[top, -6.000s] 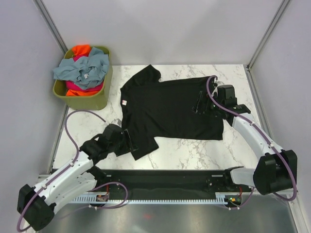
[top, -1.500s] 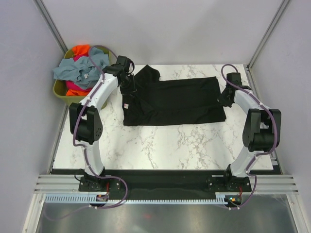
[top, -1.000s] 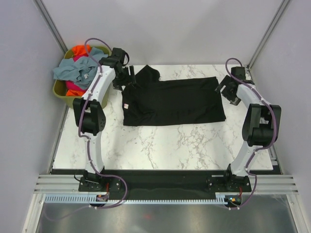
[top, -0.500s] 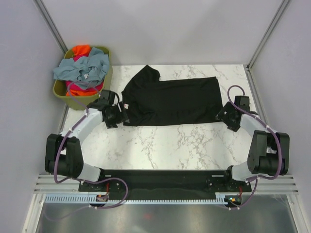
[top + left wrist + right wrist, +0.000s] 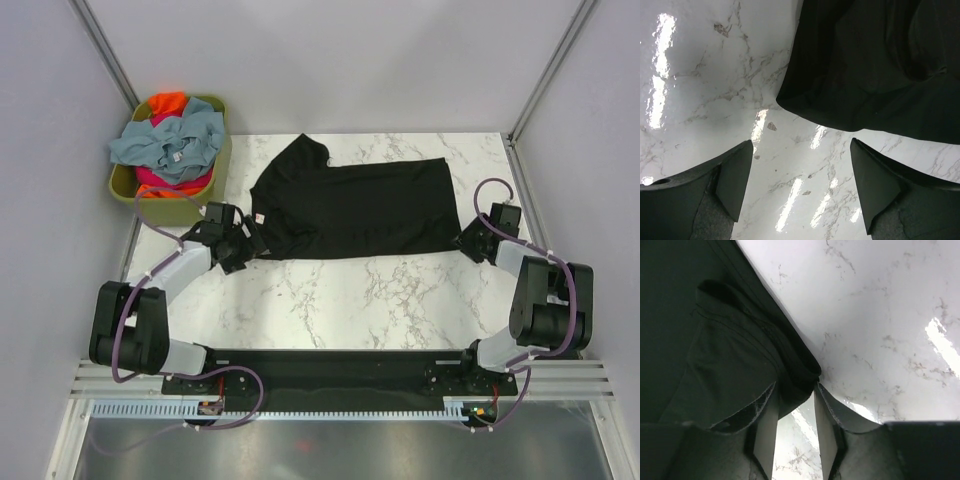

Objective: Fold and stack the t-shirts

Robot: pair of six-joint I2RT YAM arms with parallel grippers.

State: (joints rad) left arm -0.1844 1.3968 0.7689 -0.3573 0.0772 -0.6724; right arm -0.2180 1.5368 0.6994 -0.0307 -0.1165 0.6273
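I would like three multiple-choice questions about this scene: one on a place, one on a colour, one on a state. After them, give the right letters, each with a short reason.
1. Where does the basket stand?
A) at the far left of the table
B) at the near right
C) in the near middle
2. What colour is the shirt lying on the table?
A) orange
B) black
C) white
3. How are the jaws of the left gripper?
A) shut on the shirt
B) shut on the basket
C) open, holding nothing

Answers:
1 A, it sits by the far left corner.
2 B, the flat shirt is black.
3 C, the left wrist view shows bare table between the jaws.
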